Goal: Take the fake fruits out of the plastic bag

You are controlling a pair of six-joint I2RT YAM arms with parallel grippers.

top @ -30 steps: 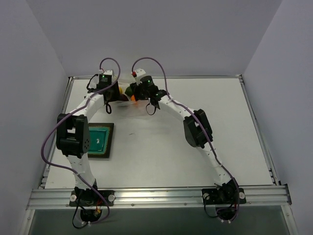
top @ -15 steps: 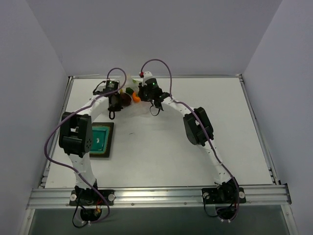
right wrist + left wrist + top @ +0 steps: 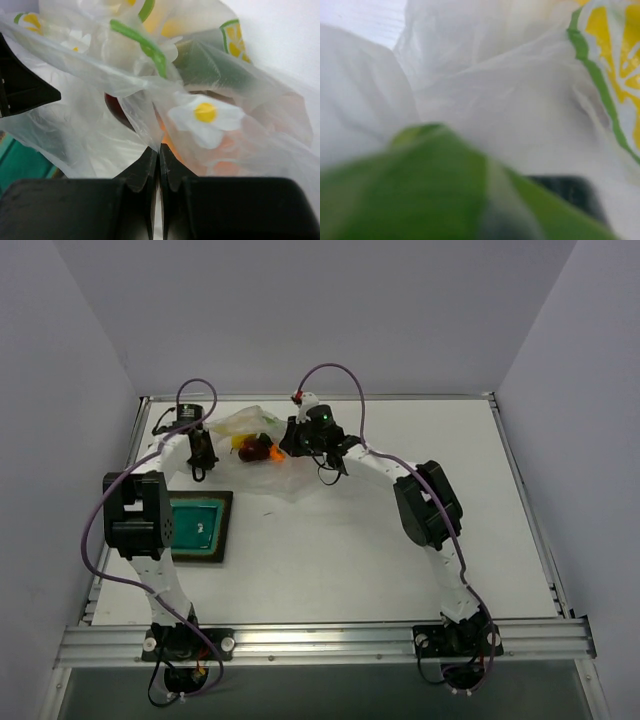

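Note:
The plastic bag [image 3: 268, 462] lies at the back of the table, stretched between my two grippers. Through its film in the top view I see a dark red fruit [image 3: 250, 448] and an orange fruit [image 3: 275, 453]. My right gripper [image 3: 300, 440] is shut on a fold of the bag [image 3: 135, 112]; the pinch shows in the right wrist view [image 3: 159, 148]. There the dark red fruit [image 3: 116, 107], the orange fruit [image 3: 175, 145] and a green fruit [image 3: 207, 65] show through the film. My left gripper [image 3: 201, 448] holds the bag's left edge. Bag film [image 3: 510, 110] fills the left wrist view and hides the fingers.
A green square tray [image 3: 200, 526] with a dark rim lies near the left arm, in front of the bag. It shows as a teal patch in the right wrist view [image 3: 20, 162]. The table's back edge and wall are just behind the bag.
My left gripper has moved left, away from the right one, and the bag has spread wide between them. The fruits now show in the middle of the bag.

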